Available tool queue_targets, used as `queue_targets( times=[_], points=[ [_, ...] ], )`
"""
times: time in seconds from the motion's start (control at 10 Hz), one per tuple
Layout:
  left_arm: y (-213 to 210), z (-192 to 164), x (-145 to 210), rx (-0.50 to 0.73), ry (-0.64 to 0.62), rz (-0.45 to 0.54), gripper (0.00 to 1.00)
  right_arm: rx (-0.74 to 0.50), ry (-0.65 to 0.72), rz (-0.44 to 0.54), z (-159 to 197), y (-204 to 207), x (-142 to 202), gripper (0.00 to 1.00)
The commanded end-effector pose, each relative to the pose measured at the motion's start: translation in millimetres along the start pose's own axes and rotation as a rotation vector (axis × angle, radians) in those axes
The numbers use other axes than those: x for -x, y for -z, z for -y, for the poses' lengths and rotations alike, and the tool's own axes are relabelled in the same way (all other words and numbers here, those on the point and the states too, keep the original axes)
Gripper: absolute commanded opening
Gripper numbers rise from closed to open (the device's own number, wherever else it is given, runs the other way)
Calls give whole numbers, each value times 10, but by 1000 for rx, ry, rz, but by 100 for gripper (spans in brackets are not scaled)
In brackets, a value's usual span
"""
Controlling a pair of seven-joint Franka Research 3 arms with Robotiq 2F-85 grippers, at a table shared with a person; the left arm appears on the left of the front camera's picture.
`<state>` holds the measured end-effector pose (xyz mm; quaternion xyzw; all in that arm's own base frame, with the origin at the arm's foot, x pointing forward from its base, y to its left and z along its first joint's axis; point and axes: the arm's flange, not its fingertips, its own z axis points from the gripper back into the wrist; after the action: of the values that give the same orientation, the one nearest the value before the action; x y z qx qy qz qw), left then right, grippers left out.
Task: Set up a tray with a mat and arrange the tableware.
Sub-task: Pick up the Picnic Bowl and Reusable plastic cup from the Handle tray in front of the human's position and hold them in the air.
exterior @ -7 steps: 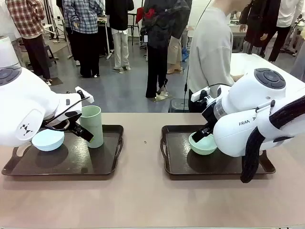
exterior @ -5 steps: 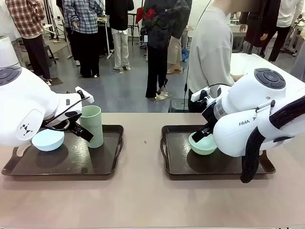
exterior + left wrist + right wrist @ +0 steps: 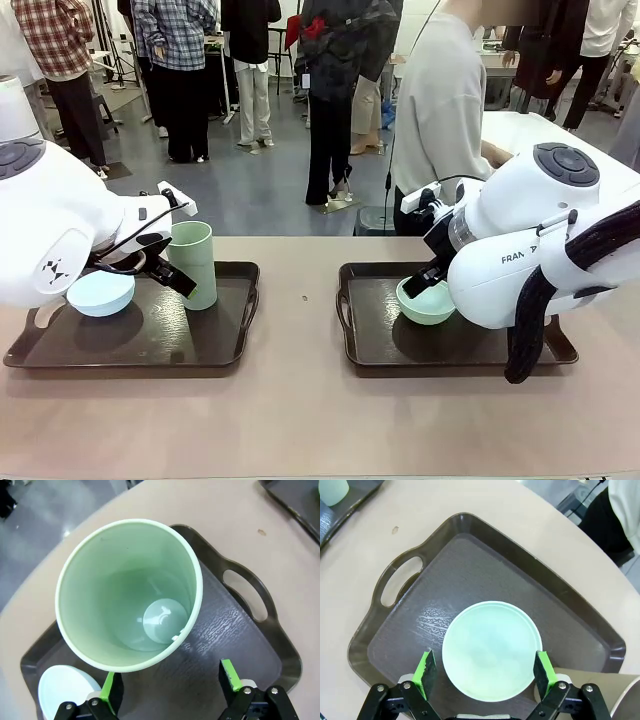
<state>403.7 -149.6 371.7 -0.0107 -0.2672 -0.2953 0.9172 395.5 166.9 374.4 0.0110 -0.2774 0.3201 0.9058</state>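
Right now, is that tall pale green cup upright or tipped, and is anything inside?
Upright and empty: the pale green cup stands on the left tray, and the left wrist view shows its bare bottom.

- Front view: fixed camera at the robot's edge of the table (image 3: 300, 420), facing 12 o'clock toward the person (image 3: 440, 110) at the far side. Medium range; left tray (image 3: 130, 362) and right tray (image 3: 450, 362) are both in frame.
- Left wrist view: looks steeply down along the left gripper (image 3: 167, 677), close above the pale green cup (image 3: 125, 595); the pale blue bowl (image 3: 65, 690) sits at 7 o'clock.
- Right wrist view: looks steeply down along the right gripper (image 3: 484, 672), close above the mint green bowl (image 3: 492, 650).
- Overlap: each wrist view covers one tray of the front view. The right tray's rim enters the left wrist view at 1 o'clock; the pale green cup and left tray enter the right wrist view at 11 o'clock.
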Motion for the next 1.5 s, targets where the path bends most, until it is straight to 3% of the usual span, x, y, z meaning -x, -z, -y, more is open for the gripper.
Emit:
queue_targets(
  times=[0.0,1.0,1.1,1.2,1.4],
  points=[
    [0,1,0,0,0,0,100,0,0,0,-1,0,0,100],
    [0,0,0,0,0,0,100,0,0,0,0,0,0,100],
    [-146,123,120,9,133,77,100,30,-70,14,-85,-100,97,100],
    [-364,166,225,18,150,88,100,30,-53,10,-141,-264,215,100],
    [-884,317,622,6,197,31,100,-14,-36,-41,-421,-602,660,100]
  ],
)
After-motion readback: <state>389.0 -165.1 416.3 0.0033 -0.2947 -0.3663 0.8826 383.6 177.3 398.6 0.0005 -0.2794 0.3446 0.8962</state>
